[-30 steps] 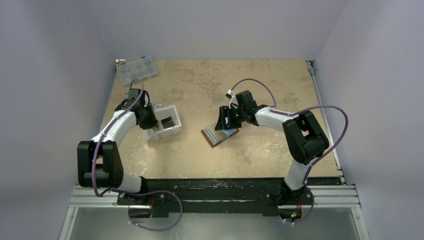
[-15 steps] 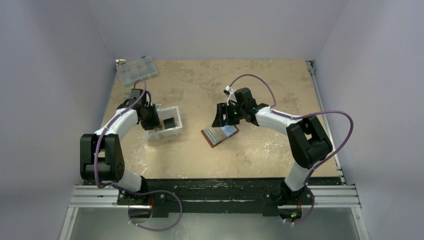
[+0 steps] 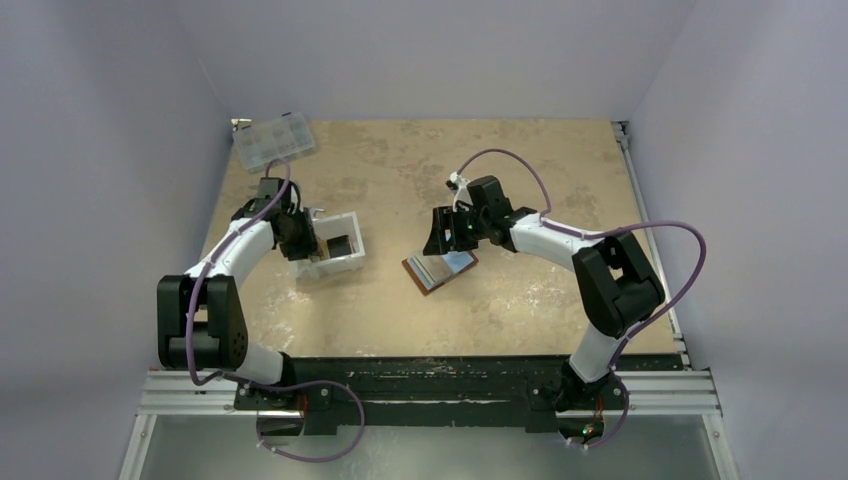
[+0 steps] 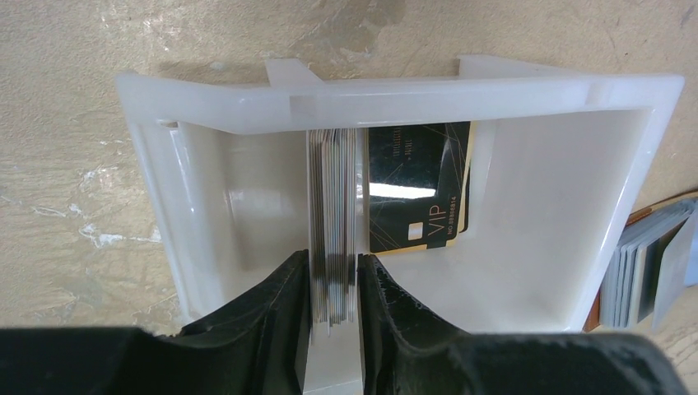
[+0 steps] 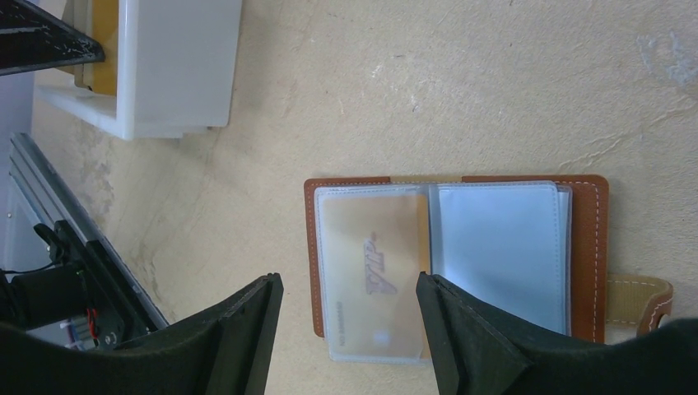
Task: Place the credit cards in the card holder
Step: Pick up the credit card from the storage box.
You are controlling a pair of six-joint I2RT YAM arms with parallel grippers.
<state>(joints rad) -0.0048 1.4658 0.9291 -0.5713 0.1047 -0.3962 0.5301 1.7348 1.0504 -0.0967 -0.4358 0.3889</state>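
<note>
Pinching the upright credit cards (image 4: 332, 189) narrowly, the left gripper (image 4: 332, 276) has the card holder (image 4: 638, 263) lying at the frame's lower right.

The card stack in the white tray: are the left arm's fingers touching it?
Touching. The left wrist view shows both left fingers pressed against opposite sides of the credit cards, with no gap visible.

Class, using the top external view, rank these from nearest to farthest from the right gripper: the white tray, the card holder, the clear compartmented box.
1. card holder: lying open right by the right gripper, on its near side.
2. white tray: well off to the left, at mid depth.
3. clear box: farthest, in the far left corner.
</note>
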